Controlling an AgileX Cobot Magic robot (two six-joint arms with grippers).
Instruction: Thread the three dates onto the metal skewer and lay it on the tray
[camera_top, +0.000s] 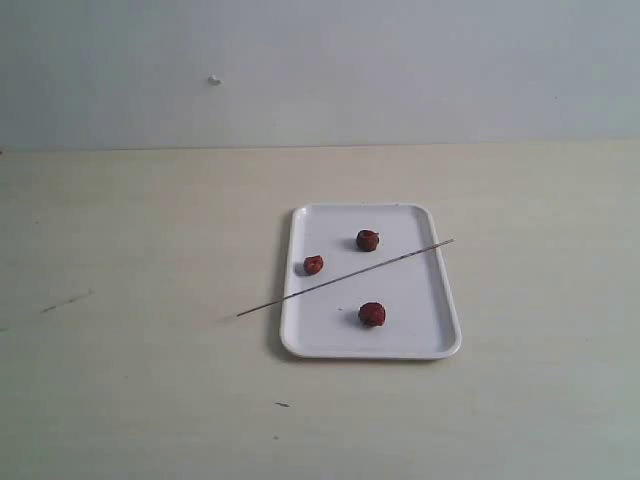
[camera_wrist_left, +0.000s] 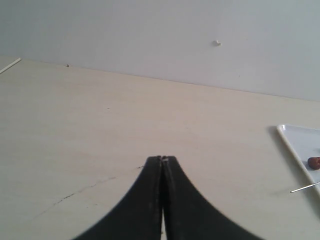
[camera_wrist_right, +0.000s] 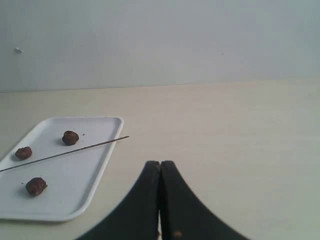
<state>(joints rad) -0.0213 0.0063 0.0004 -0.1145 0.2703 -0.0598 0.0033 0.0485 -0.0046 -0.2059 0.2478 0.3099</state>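
The white tray (camera_top: 440, 335) lies on the table with three dark red-brown dates on it, one at the back (camera_top: 368, 240), one at the left (camera_top: 313, 264) and one at the front (camera_top: 372, 314). The thin metal skewer (camera_top: 345, 277) rests slantwise across the tray, its ends overhanging the left and right rims. Neither arm shows in the exterior view. My left gripper (camera_wrist_left: 162, 159) is shut and empty above bare table, well clear of the tray (camera_wrist_left: 295, 142). My right gripper (camera_wrist_right: 160, 163) is shut and empty too, beside the tray (camera_wrist_right: 100, 165), with the skewer (camera_wrist_right: 65, 153) and the dates (camera_wrist_right: 70, 137) ahead of it.
A pale wall rises behind the table, with a small white knob (camera_top: 214, 80) on it. Thin dark scratches (camera_top: 65, 301) mark the tabletop at the left.
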